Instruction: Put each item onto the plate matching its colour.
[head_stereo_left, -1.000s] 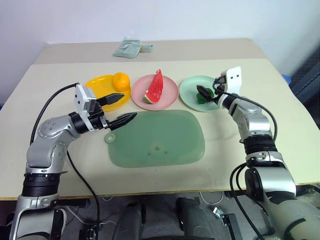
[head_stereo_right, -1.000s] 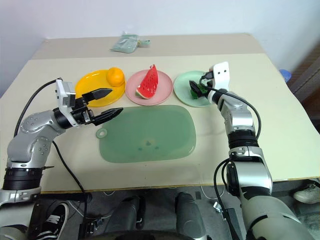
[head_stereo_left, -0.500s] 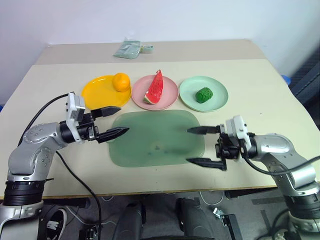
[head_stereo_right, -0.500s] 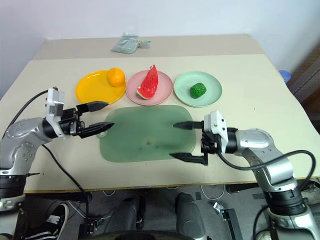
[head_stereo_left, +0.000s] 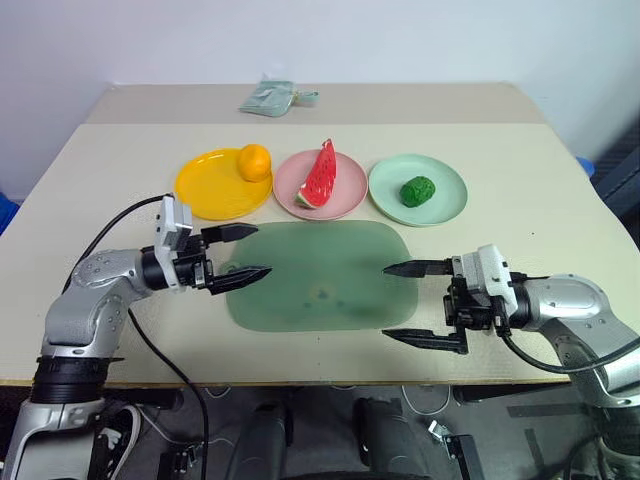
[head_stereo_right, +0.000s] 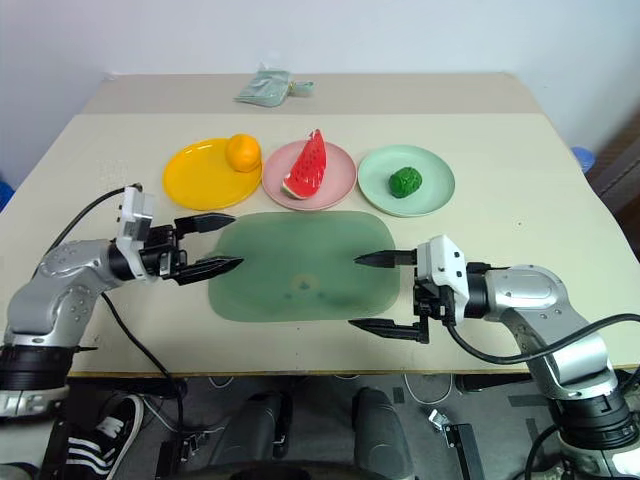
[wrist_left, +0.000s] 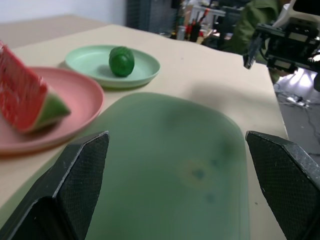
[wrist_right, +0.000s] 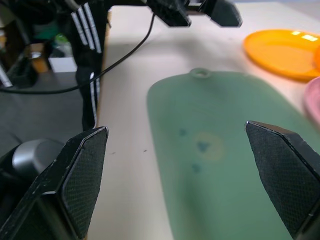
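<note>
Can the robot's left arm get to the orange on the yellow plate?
Probably yes. The left pincer is open and empty beside the green mat, and the orange on the yellow plate sits just beyond it with nothing between.

The two head cameras look forward and down on the table (head_stereo_left: 560, 215). Each wrist camera looks low and close across the green mat (wrist_left: 170, 165), which all views share.

1. Both arms are silver-grey metal with black joint rings.
2. Black cables loop along each arm.
3. The left gripper (head_stereo_left: 244, 252) and right gripper (head_stereo_left: 412, 302) carry white wrist blocks and pointed black fingers.
</note>
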